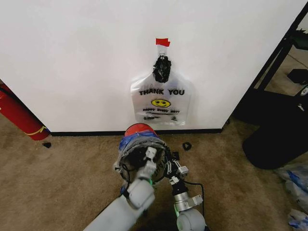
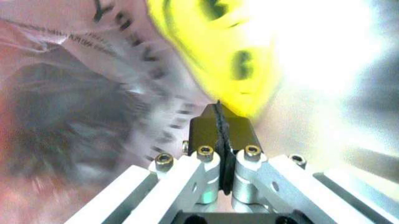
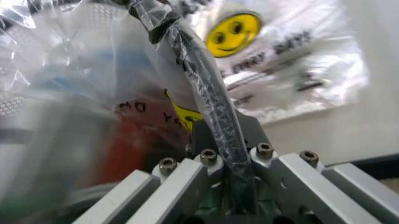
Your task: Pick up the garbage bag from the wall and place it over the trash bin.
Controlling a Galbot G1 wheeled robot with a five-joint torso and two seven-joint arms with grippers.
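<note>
The garbage bag [image 1: 126, 144], thin clear plastic with blue strips, is draped around the small black trash bin [image 1: 138, 130], whose red part shows on the wall side. The bin stands on the carpet just in front of the white wall [image 1: 72, 57]. My left gripper [image 1: 150, 155] is at the bin's top, shut and empty beside the bag's yellow smiley. My right gripper [image 1: 174, 166] is on the bin's right side. In the right wrist view it [image 3: 219, 126] is shut on the bag-wrapped black rim [image 3: 206, 74].
A similar "THANK YOU" bag [image 1: 161, 101] without blue strips hangs on the wall under red tape. A red cylinder [image 1: 19, 118] leans at the left. A big black sack [image 1: 279, 139] and a black rack [image 1: 288, 53] stand at the right, with loose plastic bags [image 1: 296, 183] beyond.
</note>
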